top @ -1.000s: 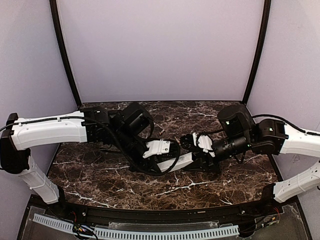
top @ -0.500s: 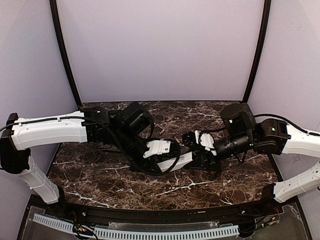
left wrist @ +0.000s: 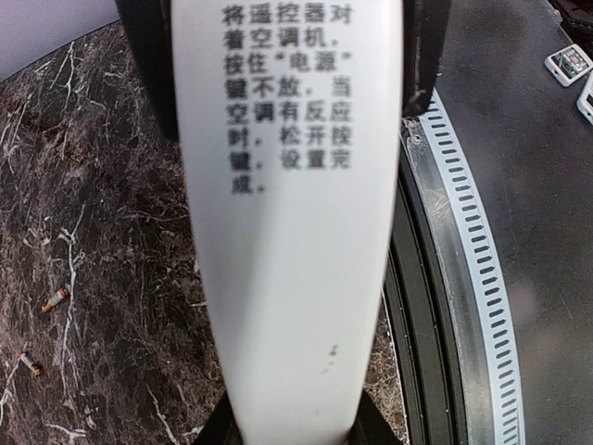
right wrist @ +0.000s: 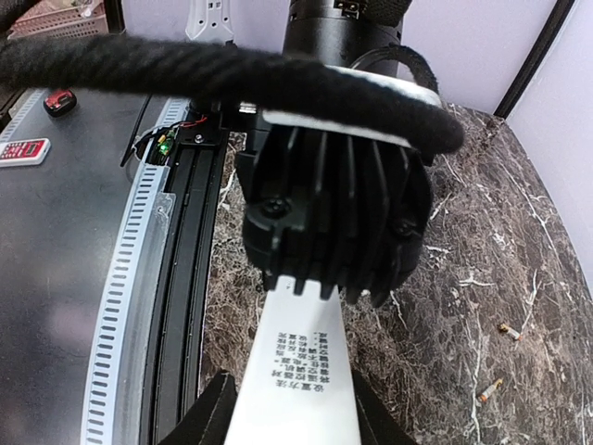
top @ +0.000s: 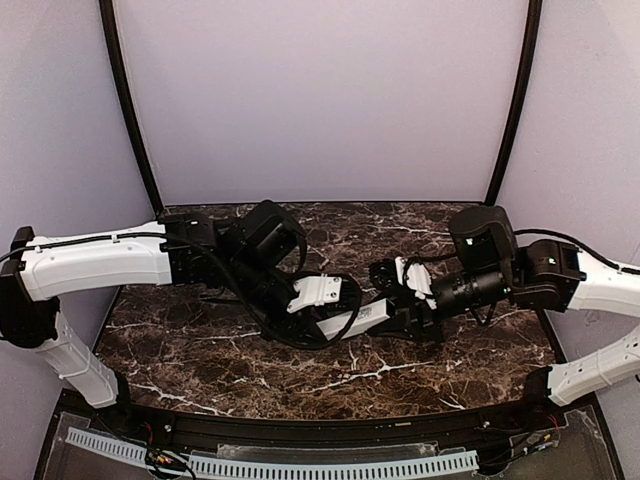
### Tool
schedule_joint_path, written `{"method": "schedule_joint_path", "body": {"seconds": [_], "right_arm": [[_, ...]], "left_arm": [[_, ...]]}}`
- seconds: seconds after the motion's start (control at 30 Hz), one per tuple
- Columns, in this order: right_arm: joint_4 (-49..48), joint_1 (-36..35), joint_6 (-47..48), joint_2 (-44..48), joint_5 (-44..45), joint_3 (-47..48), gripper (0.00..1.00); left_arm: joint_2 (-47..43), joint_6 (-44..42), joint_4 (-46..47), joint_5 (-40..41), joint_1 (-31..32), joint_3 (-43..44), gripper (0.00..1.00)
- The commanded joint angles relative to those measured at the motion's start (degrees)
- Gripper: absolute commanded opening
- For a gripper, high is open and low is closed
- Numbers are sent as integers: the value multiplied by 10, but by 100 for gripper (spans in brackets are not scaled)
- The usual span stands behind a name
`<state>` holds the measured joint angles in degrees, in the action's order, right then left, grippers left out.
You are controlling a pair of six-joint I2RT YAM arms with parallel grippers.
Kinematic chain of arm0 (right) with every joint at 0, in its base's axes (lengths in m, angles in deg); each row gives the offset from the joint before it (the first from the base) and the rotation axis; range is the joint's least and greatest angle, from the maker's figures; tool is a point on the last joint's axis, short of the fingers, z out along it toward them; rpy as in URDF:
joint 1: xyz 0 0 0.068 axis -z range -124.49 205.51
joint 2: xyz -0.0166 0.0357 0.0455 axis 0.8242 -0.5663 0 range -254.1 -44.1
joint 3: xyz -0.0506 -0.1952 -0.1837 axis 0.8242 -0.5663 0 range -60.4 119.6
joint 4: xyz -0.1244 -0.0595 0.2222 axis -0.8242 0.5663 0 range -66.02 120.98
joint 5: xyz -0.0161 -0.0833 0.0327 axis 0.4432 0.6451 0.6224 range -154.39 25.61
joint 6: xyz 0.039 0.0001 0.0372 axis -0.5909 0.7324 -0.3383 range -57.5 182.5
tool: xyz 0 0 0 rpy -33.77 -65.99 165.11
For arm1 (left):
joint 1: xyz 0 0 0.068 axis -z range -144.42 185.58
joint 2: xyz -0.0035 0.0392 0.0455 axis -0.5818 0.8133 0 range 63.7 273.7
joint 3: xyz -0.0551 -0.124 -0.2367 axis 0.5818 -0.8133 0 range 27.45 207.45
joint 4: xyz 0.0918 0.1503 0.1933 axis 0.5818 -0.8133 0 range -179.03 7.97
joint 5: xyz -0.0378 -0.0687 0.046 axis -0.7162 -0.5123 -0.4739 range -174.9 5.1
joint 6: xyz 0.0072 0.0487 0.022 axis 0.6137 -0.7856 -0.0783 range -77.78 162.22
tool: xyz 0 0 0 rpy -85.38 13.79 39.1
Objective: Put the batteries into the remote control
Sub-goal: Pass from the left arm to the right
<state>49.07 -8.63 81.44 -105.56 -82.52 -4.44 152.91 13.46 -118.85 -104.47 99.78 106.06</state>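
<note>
Left gripper [top: 340,305] pinching the remote control [left wrist: 296,278], right gripper [right wrist: 295,422] at its other end.
Left fingers [left wrist: 148,65] are pressed onto both long edges of the white bar, with its printed face towards the wrist camera. The bar bridges across to the right fingers [right wrist: 218,413], which sit against its far end, though I cannot tell whether they truly press. This looks like a regrasp to bring the battery bay round. One hand should hold firm while the other shifts, with the bar level and no twisting between two grips. Both batteries [left wrist: 56,298] lie loose on the marble table [top: 250,370], slightly apart, well clear of either hand, towards the back beyond the remote.
</note>
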Motion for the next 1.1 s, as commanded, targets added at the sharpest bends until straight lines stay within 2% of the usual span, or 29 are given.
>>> {"method": "schedule_joint_path", "body": {"seconds": [0.0, 0.1, 0.23, 0.47, 0.53, 0.7, 0.73, 0.77, 0.87, 1.0, 1.07], "right_arm": [[-27, -6, -12, 11, 6, -7, 38], [-29, -6, -15, 14, 9, -9, 37], [-31, -6, -15, 19, 10, -12, 28], [-43, -6, -18, 33, 4, -14, 19], [-47, -5, -20, 35, 9, -16, 14], [-90, -4, -27, 50, 33, -47, 7], [-98, -3, -29, 55, 36, -56, 7], [-117, -3, -31, 60, 38, -66, 6], [-163, -2, -35, 74, 55, -93, 3], [-212, -1, -31, 90, 75, -119, 0], [-229, -1, -27, 96, 84, -127, 0]], "left_arm": [[-32, 1, 23, -5, 2, -11, 0], [-36, 0, 28, -5, 2, -14, 0], [-37, 0, 32, -6, 2, -16, 0], [-36, 0, 34, -1, 2, -16, 0], [-39, 6, 40, 11, 2, -17, 4], [-66, 35, 76, 70, 2, -43, 40], [-82, 40, 92, 81, 2, -50, 53], [-91, 51, 115, 101, 0, -67, 58], [-151, 74, 169, 116, -12, -118, 83], [-219, 140, 249, 127, -42, -173, 98], [-242, 186, 277, 130, -62, -190, 98]]}}
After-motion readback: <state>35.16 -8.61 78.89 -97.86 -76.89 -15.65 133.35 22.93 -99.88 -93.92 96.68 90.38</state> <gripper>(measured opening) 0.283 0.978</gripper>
